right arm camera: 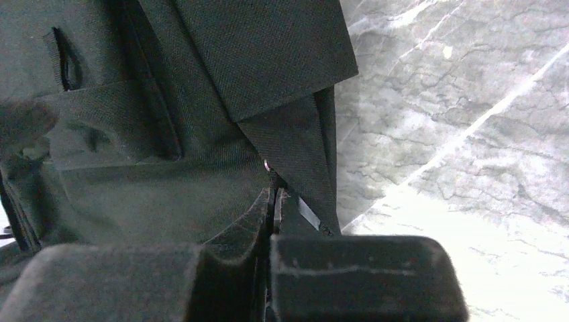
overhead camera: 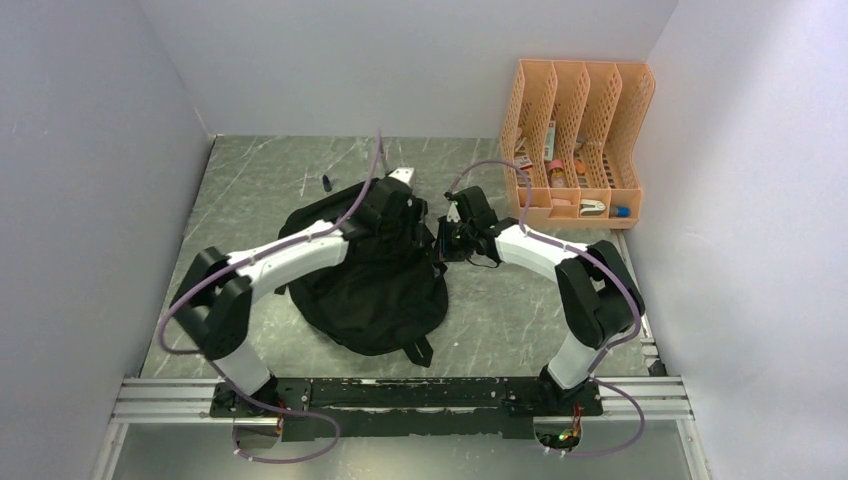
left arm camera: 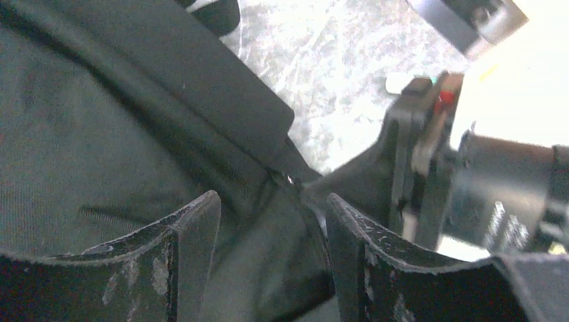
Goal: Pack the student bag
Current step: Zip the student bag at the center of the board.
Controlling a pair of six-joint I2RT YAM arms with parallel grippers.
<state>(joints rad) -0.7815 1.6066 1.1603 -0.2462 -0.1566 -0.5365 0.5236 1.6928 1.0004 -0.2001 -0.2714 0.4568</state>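
Observation:
The black student bag [overhead camera: 375, 295] lies flat in the middle of the table. My left gripper [overhead camera: 418, 228] is at the bag's far right edge. In the left wrist view it [left arm camera: 272, 218] is open, with a fold of the bag's fabric [left arm camera: 100, 134] between its fingers. My right gripper [overhead camera: 445, 241] meets it from the right. In the right wrist view it [right arm camera: 274, 196] is shut on a thin edge of the bag [right arm camera: 201, 87], by a small metal zip piece [right arm camera: 268, 165]. What is inside the bag is hidden.
An orange slotted file organiser [overhead camera: 578, 140] holding several small items stands at the back right. A small dark object [overhead camera: 327, 182] lies behind the bag. Grey walls close in the left, back and right sides.

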